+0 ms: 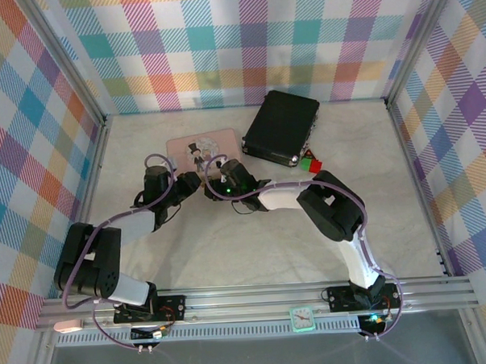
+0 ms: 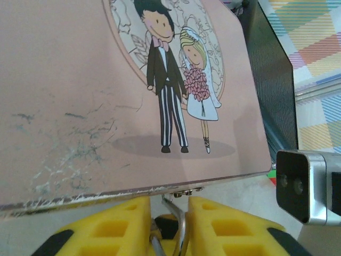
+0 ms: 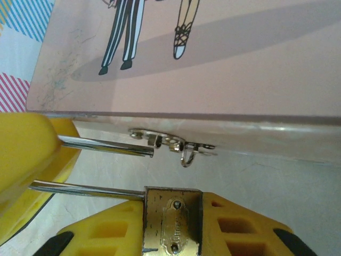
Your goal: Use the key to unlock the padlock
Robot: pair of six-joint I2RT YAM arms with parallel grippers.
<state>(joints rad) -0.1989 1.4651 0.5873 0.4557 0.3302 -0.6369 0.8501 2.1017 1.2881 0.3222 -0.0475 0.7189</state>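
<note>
The padlock [image 3: 171,229] has a brass body, and my right gripper [image 3: 173,210] is shut on it just below the pink tin's [image 3: 240,69] front edge. Its silver shackle [image 3: 101,145] stands open: the free leg ends beside the tin's small hasp [image 3: 173,143]. Both legs run left into a yellow finger [image 3: 24,154] of my left gripper. In the left wrist view the shackle [image 2: 180,221] sits between the fingers of my left gripper [image 2: 169,208], touching both. From above, the left gripper [image 1: 191,183] and right gripper [image 1: 216,185] meet at the tin [image 1: 203,145]. The key is hidden.
A black case [image 1: 281,125] lies right of the tin, with red and green blocks [image 1: 311,164] at its near corner. Plaid walls enclose the table on three sides. A small clock [image 1: 302,318] sits on the front rail.
</note>
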